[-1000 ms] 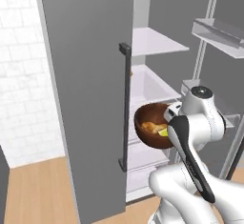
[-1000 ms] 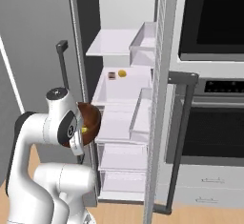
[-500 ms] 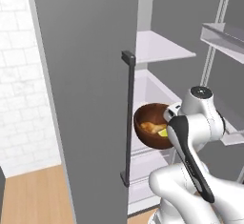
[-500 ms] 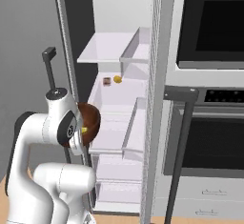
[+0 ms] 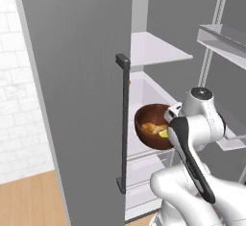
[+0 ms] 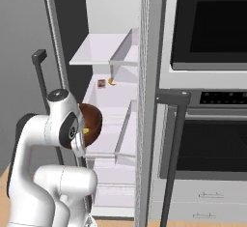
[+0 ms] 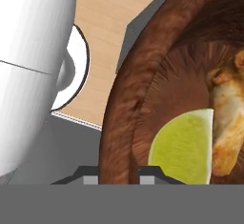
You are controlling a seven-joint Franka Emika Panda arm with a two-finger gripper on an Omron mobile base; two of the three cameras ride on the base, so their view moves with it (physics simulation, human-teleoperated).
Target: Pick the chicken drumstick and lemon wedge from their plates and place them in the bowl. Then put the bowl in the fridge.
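The tool [image 7: 114, 173] is gripping the rim of the bowl [image 5: 153, 125], its two dark fingertips [image 7: 90, 176] sitting narrowly on either side of the brown wall at the bottom of the hand view. The bowl, dark brown and glossy, is being carried in the air in front of the open fridge [image 5: 86, 76], level with the middle shelves and just right of the long dark door handle [image 5: 124, 124] in the left base view. In the right base view the bowl [image 6: 90, 122] is showing beside the arm's white wrist, close to the front edge of a white shelf [image 6: 103, 141] and not resting on it.

Inside the bowl the chicken drumstick [image 7: 228, 118] is lying against the far wall, golden-brown and lumpy, while the lemon wedge [image 7: 183, 149] is lying just beside it, touching it along one edge, with its pale yellow-green flesh facing the hand camera. Both pieces are also appearing as a pale and a yellow patch within the bowl in the left base view, the drumstick [image 5: 150, 128] to the left of the wedge [image 5: 164, 133].

The fridge door is standing open to the right. Two small items [image 6: 106, 82] are sitting on an upper shelf, too small to identify. A dark oven [image 6: 212, 23] is standing to the right of the fridge, and light wooden floor [image 7: 112, 23] is showing beneath the bowl in the hand view.
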